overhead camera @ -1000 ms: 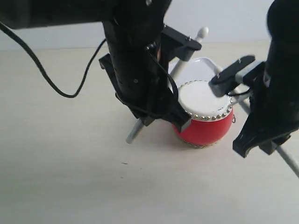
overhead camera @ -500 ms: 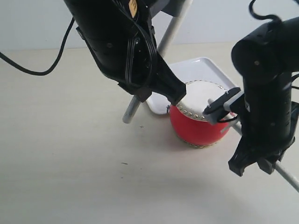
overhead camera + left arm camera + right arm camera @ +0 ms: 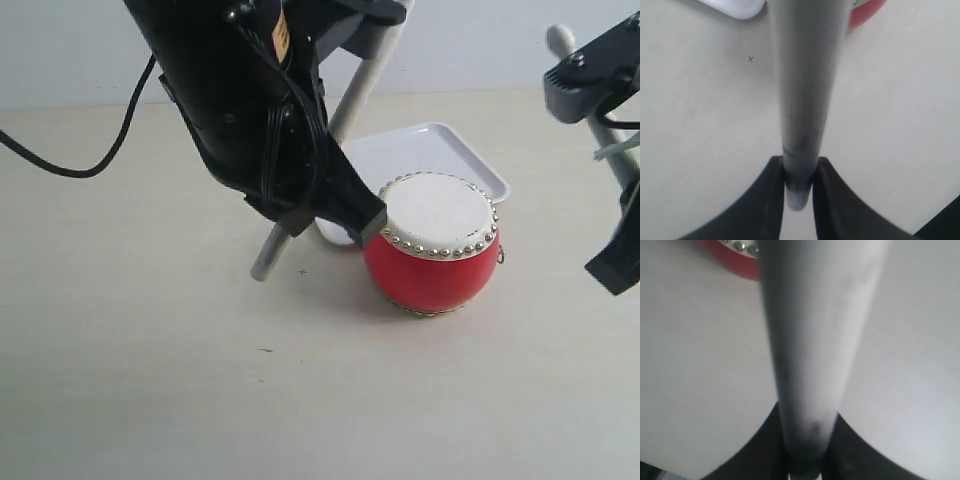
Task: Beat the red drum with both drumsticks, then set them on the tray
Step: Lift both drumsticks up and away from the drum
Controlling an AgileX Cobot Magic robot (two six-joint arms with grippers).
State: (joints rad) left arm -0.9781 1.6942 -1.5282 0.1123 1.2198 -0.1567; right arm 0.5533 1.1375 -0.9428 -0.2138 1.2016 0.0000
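The red drum (image 3: 432,262) stands on the table with its off-white skin bare; its edge also shows in the left wrist view (image 3: 867,9) and the right wrist view (image 3: 734,259). Behind it lies the white tray (image 3: 420,150). My left gripper (image 3: 800,181) is shut on one drumstick (image 3: 352,100), which slants steeply left of the drum, its lower end (image 3: 262,268) well above the table. My right gripper (image 3: 807,452) is shut on the other drumstick (image 3: 815,340), lifted high to the right of the drum, its rounded tip (image 3: 558,40) pointing up.
The black left arm (image 3: 250,120) hangs over the table just left of the drum and hides the tray's left part. A black cable (image 3: 60,160) trails across the table at far left. The right arm (image 3: 620,265) sits at the right edge.
The right arm has swung up and to the right, lifting its drumstick off the drum. The left arm has risen too, tipping its stick steeper; the drum skin is now uncovered.
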